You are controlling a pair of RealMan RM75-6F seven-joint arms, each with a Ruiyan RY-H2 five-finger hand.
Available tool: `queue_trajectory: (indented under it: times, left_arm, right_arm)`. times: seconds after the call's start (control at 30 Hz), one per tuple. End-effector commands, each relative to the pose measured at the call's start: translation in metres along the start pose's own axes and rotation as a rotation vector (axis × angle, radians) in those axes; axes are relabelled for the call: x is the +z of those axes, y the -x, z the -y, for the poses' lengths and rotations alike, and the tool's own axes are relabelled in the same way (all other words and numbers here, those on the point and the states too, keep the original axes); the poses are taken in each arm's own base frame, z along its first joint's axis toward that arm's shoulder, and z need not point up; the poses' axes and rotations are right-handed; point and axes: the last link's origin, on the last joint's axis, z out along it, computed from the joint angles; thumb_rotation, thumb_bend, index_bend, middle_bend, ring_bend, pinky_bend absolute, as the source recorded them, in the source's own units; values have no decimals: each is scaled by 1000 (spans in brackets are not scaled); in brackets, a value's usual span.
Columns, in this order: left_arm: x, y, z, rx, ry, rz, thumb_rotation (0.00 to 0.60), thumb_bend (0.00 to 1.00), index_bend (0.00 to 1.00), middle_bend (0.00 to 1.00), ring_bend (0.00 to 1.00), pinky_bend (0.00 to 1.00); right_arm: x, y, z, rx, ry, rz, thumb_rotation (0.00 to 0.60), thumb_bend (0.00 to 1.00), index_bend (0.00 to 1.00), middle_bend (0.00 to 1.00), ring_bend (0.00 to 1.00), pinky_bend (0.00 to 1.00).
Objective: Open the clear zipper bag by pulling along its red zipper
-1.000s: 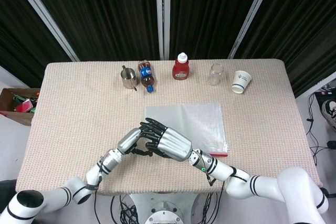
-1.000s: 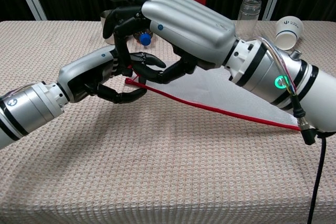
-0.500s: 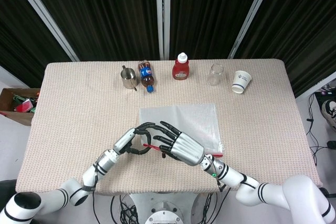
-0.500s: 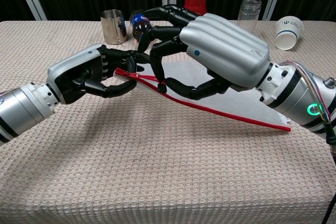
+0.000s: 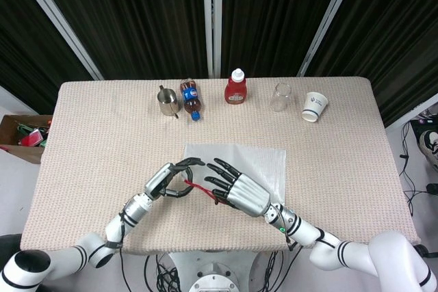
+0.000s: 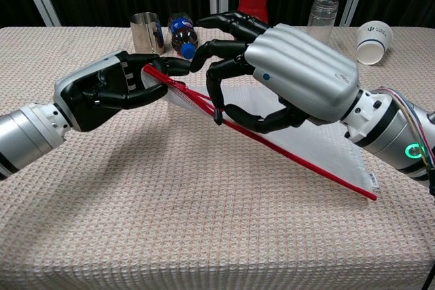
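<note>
Worktop (image 5: 96, 141), near edge: left hand (image 6: 102, 89) pinching the raised corner of the clear zipper bag (image 5: 263, 165) at its red zipper (image 6: 285, 153). Right hand (image 6: 285, 76) pinching the zipper just beside it, other fingers spread. Far edge: steel cup (image 5: 165, 100), cola bottle (image 5: 190, 98), ketchup bottle (image 5: 236, 87), glass (image 5: 280, 97), paper cup (image 5: 314, 106).
</note>
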Motion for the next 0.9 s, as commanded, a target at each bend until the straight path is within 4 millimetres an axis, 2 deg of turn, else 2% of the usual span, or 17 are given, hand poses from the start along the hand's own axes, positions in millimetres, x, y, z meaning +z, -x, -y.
queue_trajectory:
  times: [0.03,0.37,0.53,0.67,0.9]
  left_arm:
    - [0,-4,-1,-37,6,-24,600,477,657,238,109,137]
    - [2,-10,1,-114,8,-87,600,482,658,238,109,136]
    - [3,-16,1,-139,13,-135,600,483,658,238,109,136]
    - [2,-25,1,-133,14,-172,600,483,658,238,109,136]
    - [-6,-43,3,-82,3,-245,600,483,659,238,109,137]
  right_arm:
    - [-2,0,0,0,4,1,600,616,849,241,0,0]
    - [-4,2,3,14,-3,3,600,617,849,241,0,0]
    - [-14,3,5,5,-13,23,600,617,850,241,0,0]
    - [-30,0,4,-14,-4,38,600,617,852,241,0,0]
    - [-76,-10,-8,-55,87,78,600,617,854,241,0,0]
